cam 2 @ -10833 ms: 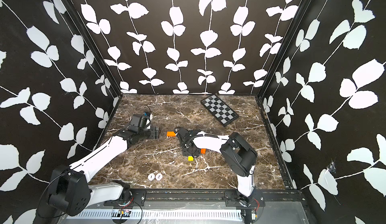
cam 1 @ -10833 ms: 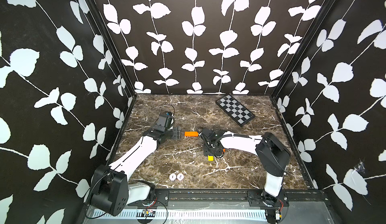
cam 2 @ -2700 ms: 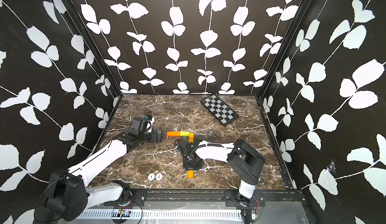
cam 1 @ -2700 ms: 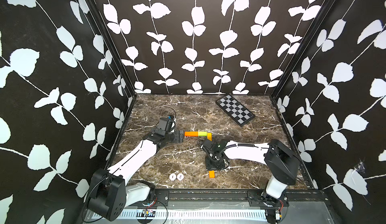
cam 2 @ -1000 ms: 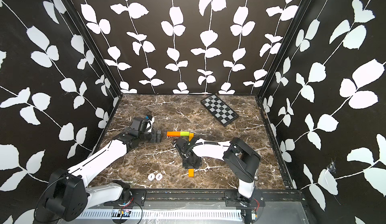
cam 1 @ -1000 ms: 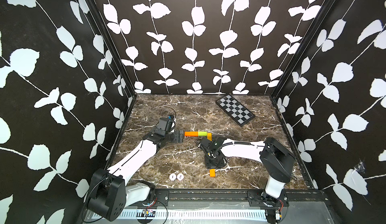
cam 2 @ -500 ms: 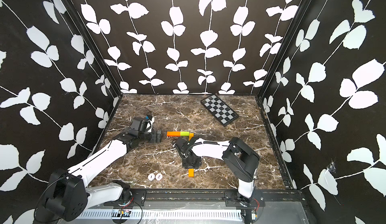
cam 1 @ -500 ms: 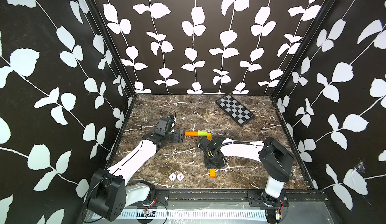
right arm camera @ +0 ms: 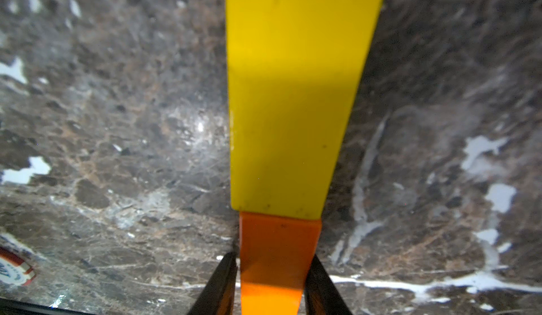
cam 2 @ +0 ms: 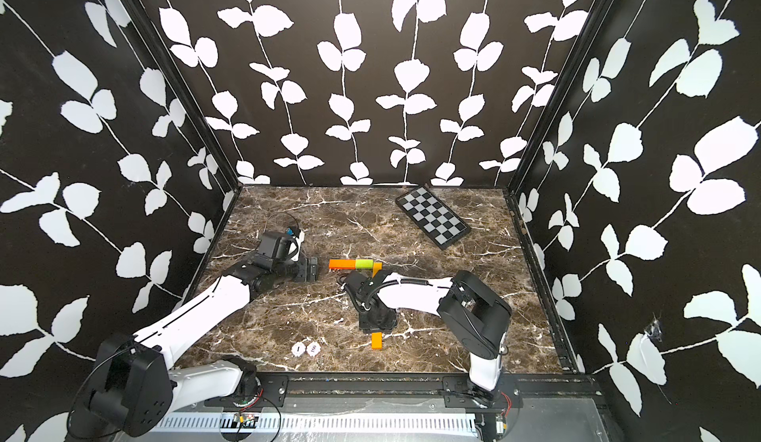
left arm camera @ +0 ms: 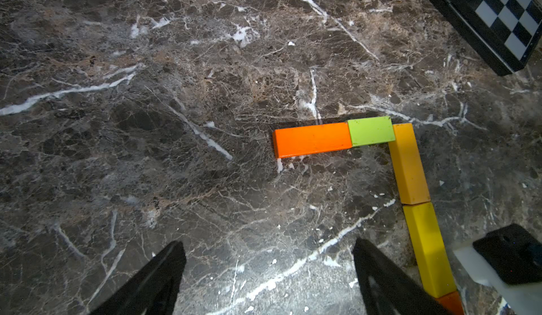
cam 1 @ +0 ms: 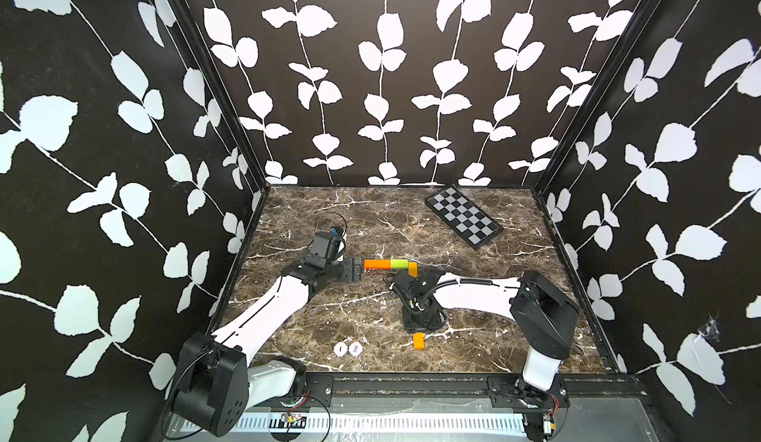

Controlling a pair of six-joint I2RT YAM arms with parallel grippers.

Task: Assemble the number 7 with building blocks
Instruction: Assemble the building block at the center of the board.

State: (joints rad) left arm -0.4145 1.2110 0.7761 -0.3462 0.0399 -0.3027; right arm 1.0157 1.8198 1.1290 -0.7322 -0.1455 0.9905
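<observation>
While the right gripper (right arm camera: pixel 272 259) straddles the flat orange rectangular block (cam 1: pixel 418 340) ending the stem of the number 7 (left arm camera: pixel 406 163), jaws hugging its long sides, I cannot tell whether they pinch it. Both top views hide the mid-stem under the white right arm (cam 1: pixel 469 295); the left wrist view bares the bright yellow rectangular bar (left arm camera: pixel 428 249) there. The orange block's long axis follows the stem, front to back on the brown marble tabletop (cam 1: pixel 370 221). The left gripper (left arm camera: pixel 266 241) gapes empty.
</observation>
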